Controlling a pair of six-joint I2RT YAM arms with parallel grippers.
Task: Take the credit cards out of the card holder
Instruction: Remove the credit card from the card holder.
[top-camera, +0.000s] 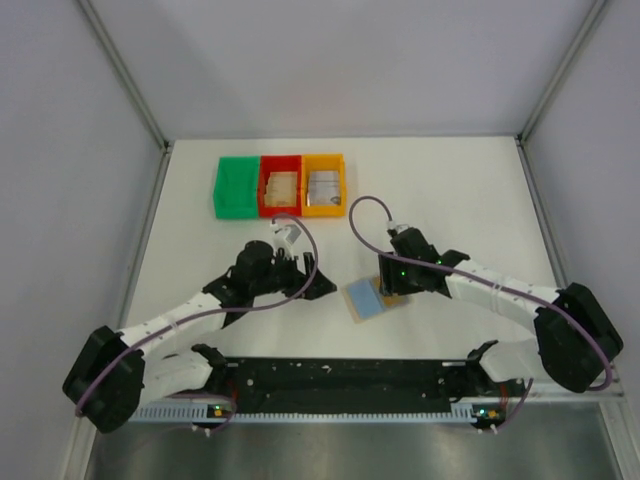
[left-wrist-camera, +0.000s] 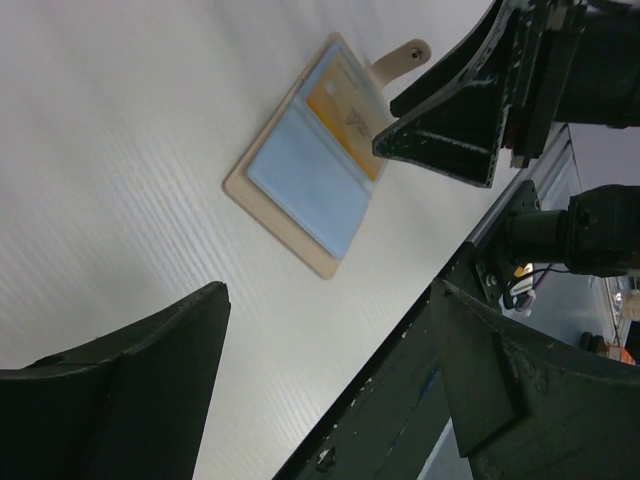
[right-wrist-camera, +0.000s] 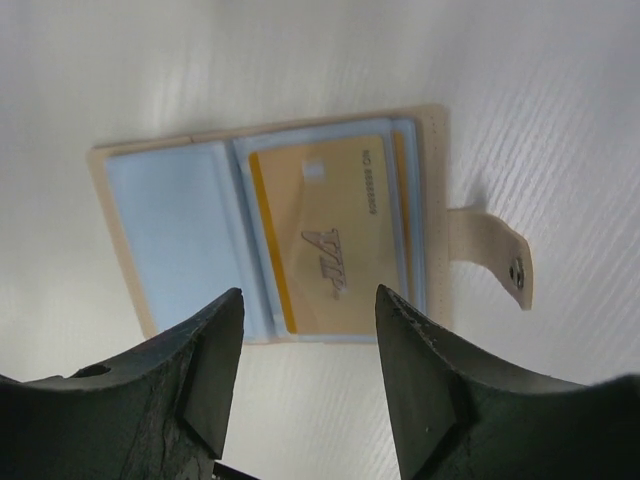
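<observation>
The tan leather bifold card holder lay open on the white table, exposing its gold plastic credit card to our right gripper above, fingers spread, empty; our left gripper hovered beside, likewise spread.

The card holder lies open on the table. The right gripper hangs directly above it with jaws apart, so the way from above is taken. On its left side there is a strip of bare table up to the left gripper, whose jaws stand wide with nothing between them. A black rail runs near its front edge. The green bin, red bin and orange bin stand in 1 row at the far side, well apart from it, with bare table before them.
</observation>
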